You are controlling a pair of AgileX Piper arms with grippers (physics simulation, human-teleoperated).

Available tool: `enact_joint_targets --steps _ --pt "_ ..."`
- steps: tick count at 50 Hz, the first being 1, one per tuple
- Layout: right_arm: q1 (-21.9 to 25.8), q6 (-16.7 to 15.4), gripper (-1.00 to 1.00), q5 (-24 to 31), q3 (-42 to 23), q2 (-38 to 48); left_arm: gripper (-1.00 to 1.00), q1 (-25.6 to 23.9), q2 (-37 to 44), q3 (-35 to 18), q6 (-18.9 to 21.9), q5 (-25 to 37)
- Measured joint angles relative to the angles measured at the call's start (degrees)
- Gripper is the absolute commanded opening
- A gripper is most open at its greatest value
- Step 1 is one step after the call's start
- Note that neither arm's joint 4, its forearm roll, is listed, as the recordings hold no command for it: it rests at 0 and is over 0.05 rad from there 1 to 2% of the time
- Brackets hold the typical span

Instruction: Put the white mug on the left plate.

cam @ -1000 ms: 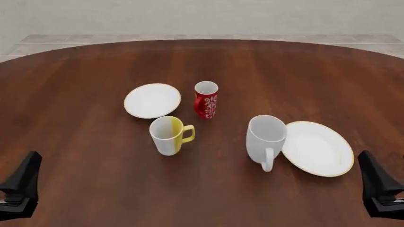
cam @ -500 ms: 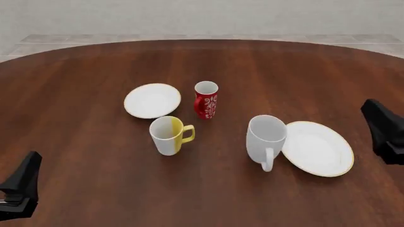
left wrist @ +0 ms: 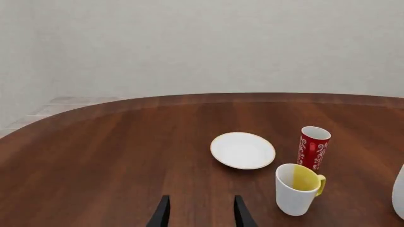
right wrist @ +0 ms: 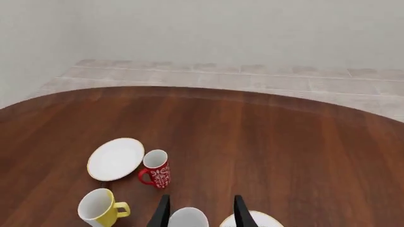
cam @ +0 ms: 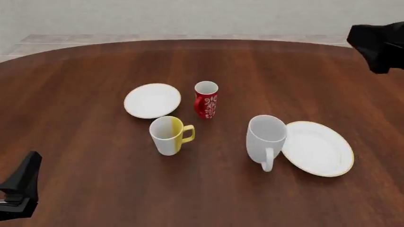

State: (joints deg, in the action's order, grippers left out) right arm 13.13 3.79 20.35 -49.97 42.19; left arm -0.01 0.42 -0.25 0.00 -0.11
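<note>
The tall all-white ceramic mug [cam: 266, 140] stands upright on the brown wooden surface [cam: 82, 142], its side touching the larger gold-rimmed plate [cam: 317, 148], well apart from the small gold-rimmed white plate [cam: 152, 100]. The right pincer [right wrist: 198, 210] hangs raised well to the right of it, fingers parted and empty; the left pincer [left wrist: 198, 215] is likewise parted, low at the near edge. The step appears to be the approach, so the next move calls for moving over to the mug.

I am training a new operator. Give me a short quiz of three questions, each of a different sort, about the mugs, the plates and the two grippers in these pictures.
1. True or false: the tall plain all-white mug already stands on the smaller round white plate with the gold-orange rim.
2. Multiple choice: which thing stands closest beside the larger white plate with the same rim? A. the small red patterned mug B. the all-white mug C. the white mug with a yellow half
3. Fill in: the left gripper and the right gripper each hold ____.

Key: 1 false; 2 B; 3 nothing.
</note>
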Motion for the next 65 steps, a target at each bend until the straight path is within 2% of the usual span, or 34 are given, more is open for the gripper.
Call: enact_joint_targets --steps 4,13,30,51,65 --pt "-0.1 1.2 1.0 1.8 -2.4 2.2 1.0 0.0 0.0 0.0 0.0 0.0" --pt "-0.6 6.8 1.0 4.1 -4.1 6.1 1.0 0.0 0.0 0.0 0.0 0.0" --pt "1.8 16.9 1.0 2.2 1.6 11.7 1.0 0.0 0.0 0.0 0.0 0.0" --pt "6.0 23.3 1.0 -1.4 7.6 19.0 1.0 0.0 0.0 0.0 0.0 0.0" --pt "6.4 25.9 1.0 -4.0 10.4 21.9 1.0 0.0 0.0 0.0 0.0 0.0"
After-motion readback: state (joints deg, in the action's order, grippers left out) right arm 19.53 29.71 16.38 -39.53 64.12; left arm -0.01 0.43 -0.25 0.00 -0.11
